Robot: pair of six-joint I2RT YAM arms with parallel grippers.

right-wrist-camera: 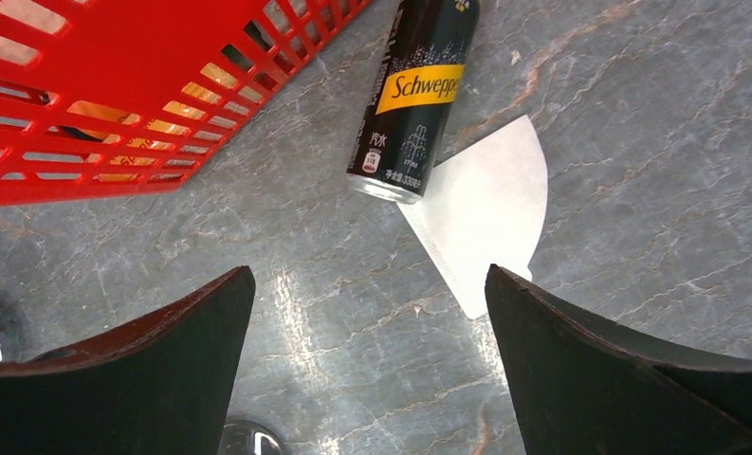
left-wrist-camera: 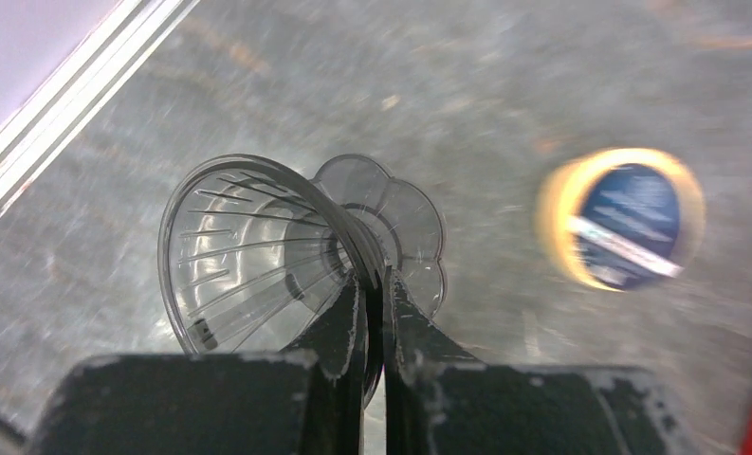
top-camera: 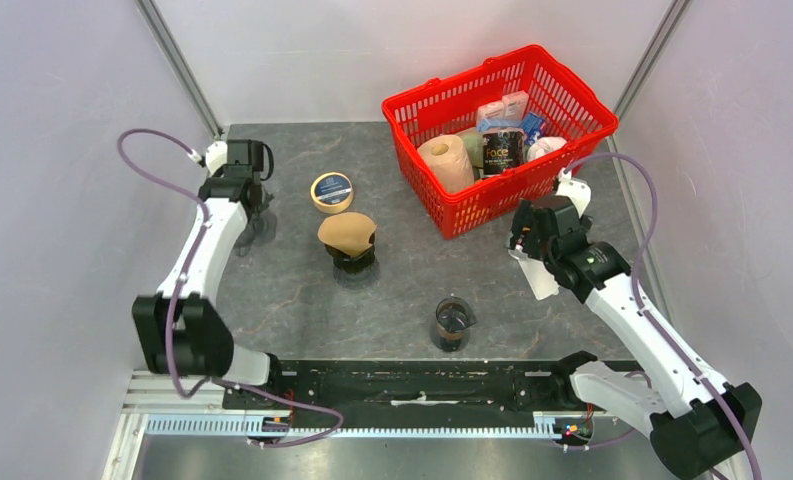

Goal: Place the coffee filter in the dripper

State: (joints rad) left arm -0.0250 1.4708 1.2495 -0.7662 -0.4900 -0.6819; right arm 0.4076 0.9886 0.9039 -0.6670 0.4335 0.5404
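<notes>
At left, left gripper [left-wrist-camera: 374, 282] pinching dripper [left-wrist-camera: 239, 248] rim, right gripper [right-wrist-camera: 368, 275] wide over filter [right-wrist-camera: 490, 209]

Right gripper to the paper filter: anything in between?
Nothing stands between the open right gripper and the coffee filter, which lies flat just ahead of it. But a Schweppes can lies on its side against one edge of the filter, possibly overlapping it.

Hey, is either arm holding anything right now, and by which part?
The left fingers pinch the clear dripper by its rim. The right fingers are open and hold nothing.
</notes>
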